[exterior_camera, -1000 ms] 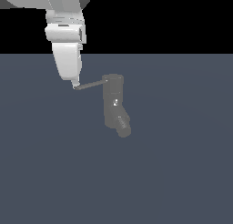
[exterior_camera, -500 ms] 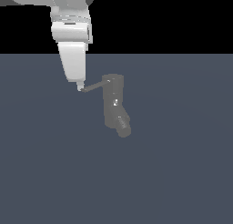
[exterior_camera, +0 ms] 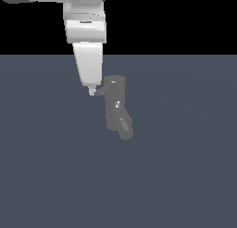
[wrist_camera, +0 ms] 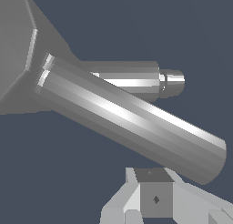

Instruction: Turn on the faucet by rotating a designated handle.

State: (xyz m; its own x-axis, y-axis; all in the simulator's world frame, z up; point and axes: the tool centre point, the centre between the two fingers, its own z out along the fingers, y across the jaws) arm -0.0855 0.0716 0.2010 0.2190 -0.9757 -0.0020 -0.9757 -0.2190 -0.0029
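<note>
**A:** Faucet [exterior_camera: 115, 104] first: where does it sit?

**B:** Just left of centre in the exterior view, a dark grey upright body on the flat grey surface, its spout [exterior_camera: 125, 128] angling toward the lower right; the handle [exterior_camera: 99, 93] sticks out from its top toward the left of the frame, seen short from that angle

**A:** And the hand?

**B:** The hand [exterior_camera: 92, 90] hangs from the upper left of the frame with its tip right at the handle's outer end, seemingly touching it; whether it is clenched or released I cannot tell; the exterior view shows one pale tip, and the wrist view shows only finger parts at the lower edge below the handle [wrist_camera: 132, 123]

**A:** How should the turn be done?

**B:** My judgement: press near the rod's far end for leverage; sweep in an arc about the faucet's upright axis, not a straight line, or the tip may slide off the end

**A:** Any writing?

**B:** None readable; no brands, no labels
</note>
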